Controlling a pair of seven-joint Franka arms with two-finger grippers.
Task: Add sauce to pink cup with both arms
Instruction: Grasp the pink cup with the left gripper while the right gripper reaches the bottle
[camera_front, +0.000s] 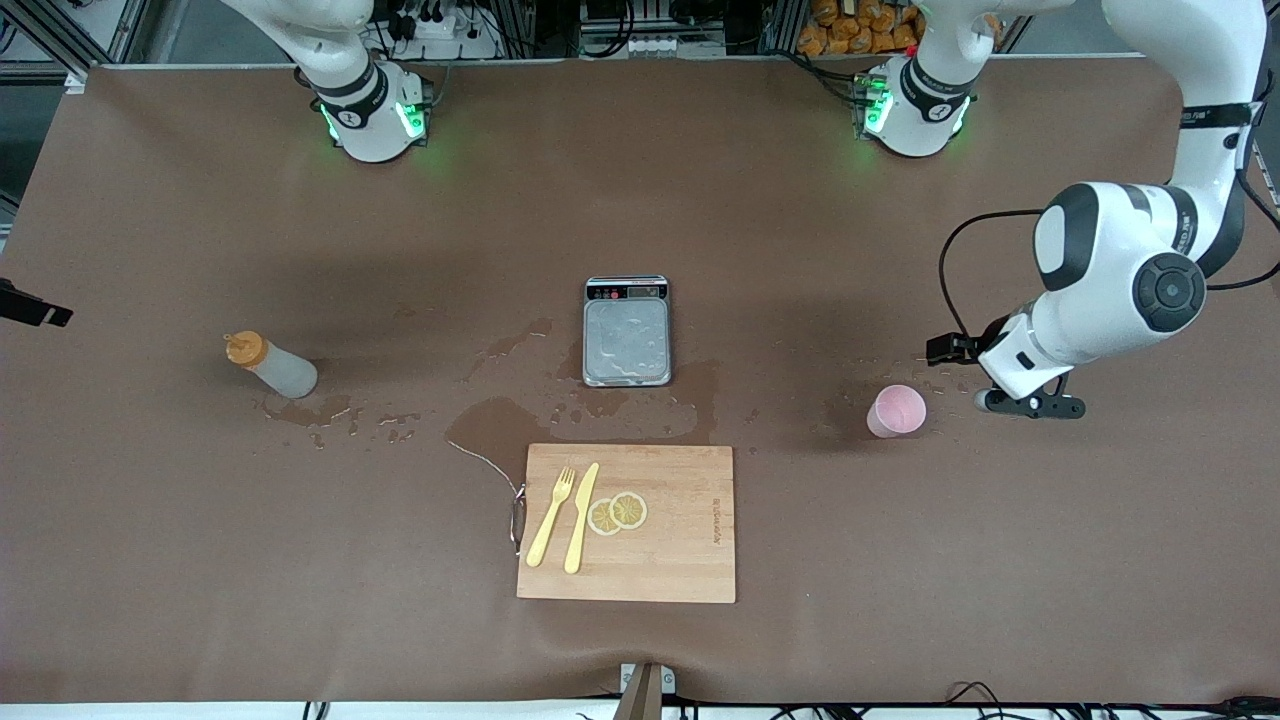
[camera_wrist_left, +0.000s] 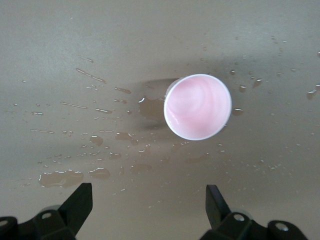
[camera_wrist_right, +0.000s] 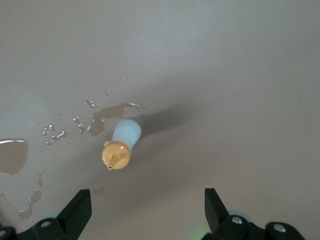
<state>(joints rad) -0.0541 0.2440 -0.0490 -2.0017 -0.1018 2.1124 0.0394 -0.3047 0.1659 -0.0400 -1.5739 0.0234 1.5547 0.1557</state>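
The sauce bottle (camera_front: 272, 365) stands upright toward the right arm's end of the table, greyish-white with an orange cap. In the right wrist view the bottle (camera_wrist_right: 122, 145) is seen from above, and my right gripper (camera_wrist_right: 147, 197) hangs open and empty over the table beside it. The pink cup (camera_front: 896, 410) stands upright toward the left arm's end. My left gripper (camera_front: 1035, 405) hovers over the table just beside the cup, apart from it. In the left wrist view the cup (camera_wrist_left: 197, 106) shows its pink inside, and the left gripper (camera_wrist_left: 148, 192) is open with nothing between its fingers.
A grey scale (camera_front: 626, 335) sits mid-table. Nearer the camera lies a wooden board (camera_front: 680, 560) with a yellow fork (camera_front: 552, 515), a knife (camera_front: 580, 518) and lemon slices (camera_front: 618, 512). Wet patches (camera_front: 490, 425) spread between bottle and scale, and droplets (camera_wrist_left: 95, 140) surround the cup.
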